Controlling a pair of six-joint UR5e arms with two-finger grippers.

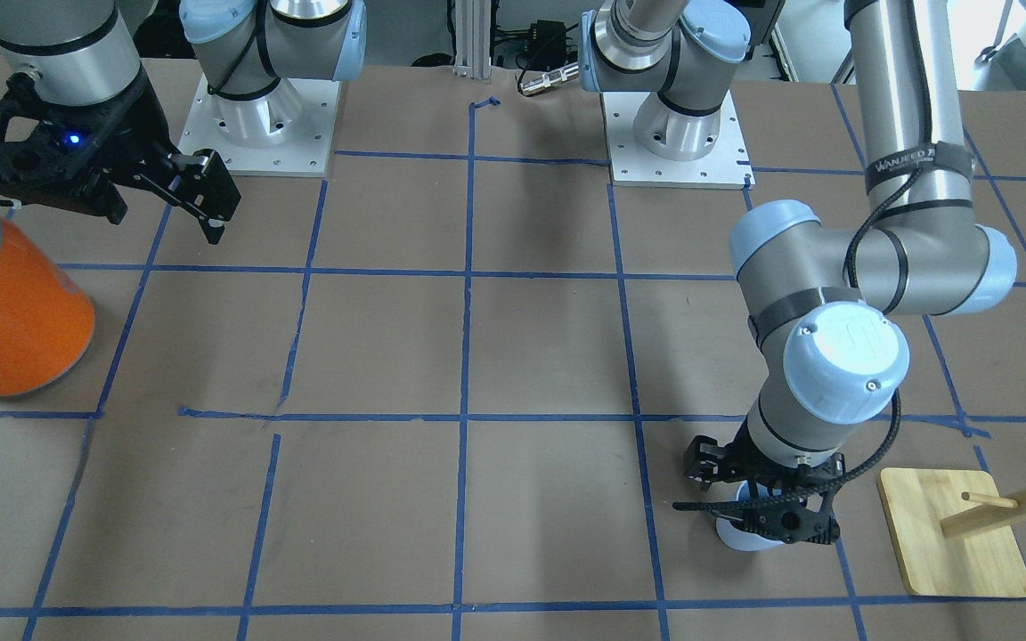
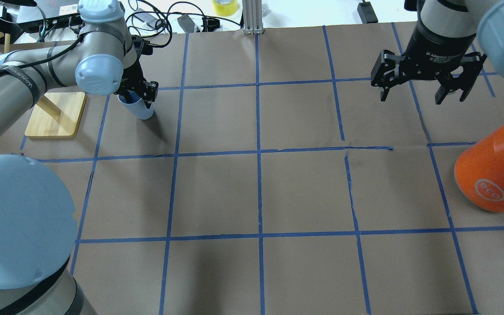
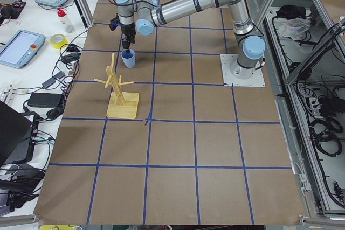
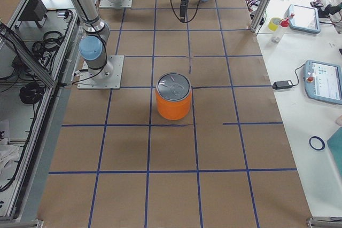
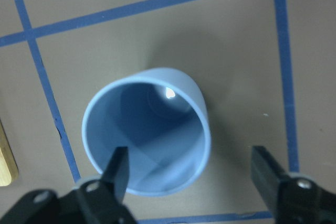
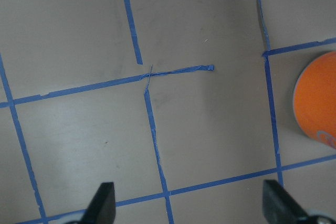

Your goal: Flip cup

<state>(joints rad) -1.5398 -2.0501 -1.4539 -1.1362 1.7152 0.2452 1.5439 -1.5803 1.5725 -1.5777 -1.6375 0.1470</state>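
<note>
The pale blue cup (image 5: 152, 135) stands rim up on the brown table, near the far left in the overhead view (image 2: 141, 110). My left gripper (image 5: 191, 174) is right above it and open. One finger (image 5: 118, 171) hangs over the cup's inside, the other finger (image 5: 270, 177) is outside its wall, and neither clamps it. The gripper (image 1: 762, 512) covers most of the cup (image 1: 740, 534) in the front view. My right gripper (image 2: 422, 89) is open and empty, raised over the table's far right.
A large orange can (image 2: 492, 175) with a silver top stands at the right edge, below my right gripper. A wooden peg stand (image 2: 55, 113) on a square base stands just left of the cup. Blue tape lines grid the table (image 2: 256, 197).
</note>
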